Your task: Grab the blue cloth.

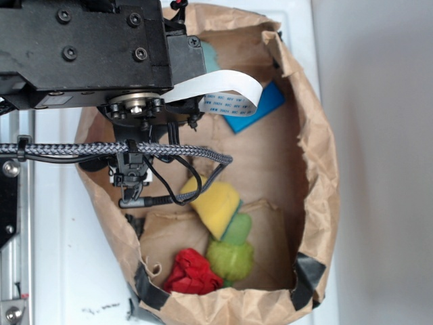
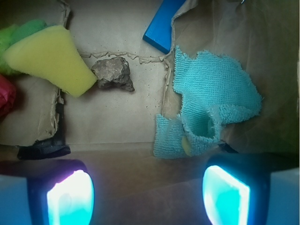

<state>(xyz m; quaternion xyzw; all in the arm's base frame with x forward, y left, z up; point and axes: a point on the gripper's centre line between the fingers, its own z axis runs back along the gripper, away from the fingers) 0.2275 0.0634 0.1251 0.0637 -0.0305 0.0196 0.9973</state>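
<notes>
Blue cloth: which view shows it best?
The wrist view: the blue cloth lies unobstructed on the bag floor, frayed edges clear, ahead of the open gripper. In the exterior view the arm hides nearly all of it; only a teal sliver shows.

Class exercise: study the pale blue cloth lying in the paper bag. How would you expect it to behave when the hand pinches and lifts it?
The blue cloth lies rumpled and folded over itself, so it will probably droop rather than hold its shape. Its terry surface and frayed edges suggest it grips well and weighs little. The hand, open above it, may catch only one layer.
</notes>
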